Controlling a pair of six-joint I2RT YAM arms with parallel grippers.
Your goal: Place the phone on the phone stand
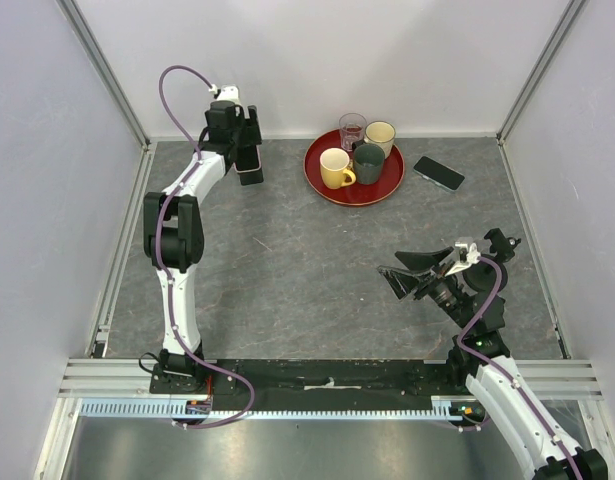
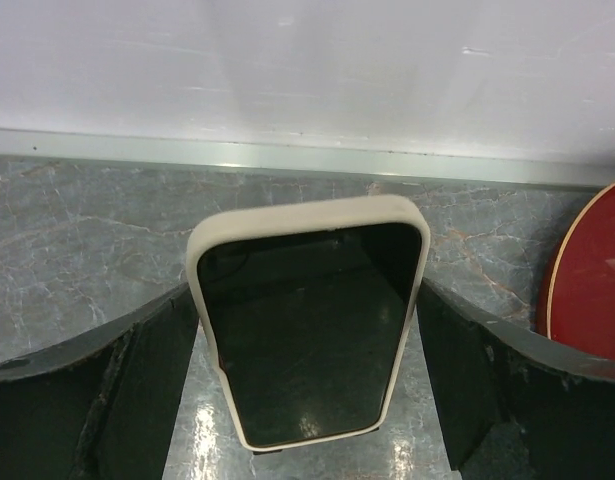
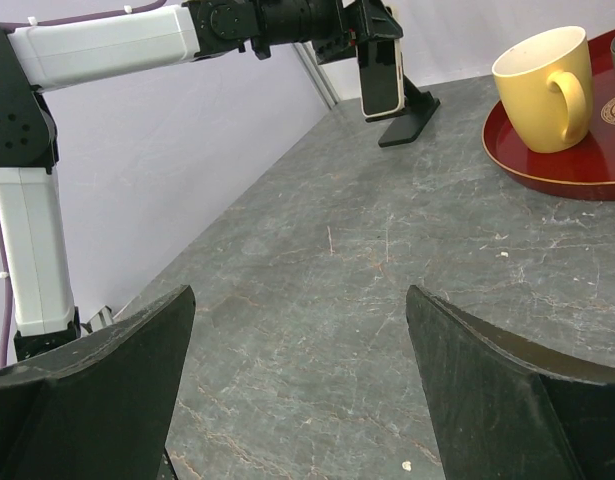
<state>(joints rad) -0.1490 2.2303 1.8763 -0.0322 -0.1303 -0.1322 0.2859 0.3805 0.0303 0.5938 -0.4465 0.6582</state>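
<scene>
Left gripper: at the far left corner of the bench, one finger on each side of the phone; both fingers sit right at the edges of its case, and I cannot tell whether they press on it or stand just clear.
Phone: cream case, dark screen, nearly upright on the black phone stand, close to the back wall.
Phone stand: its foot rests flat on the bench, left of the red tray.
Right gripper: fingers spread wide with nothing between them, well above the right part of the bench, well apart from the phone.
Red tray: carries a yellow mug, a dark green mug, a cream mug and a glass.
Second phone: dark, lying flat on the bench just right of the tray.
</scene>
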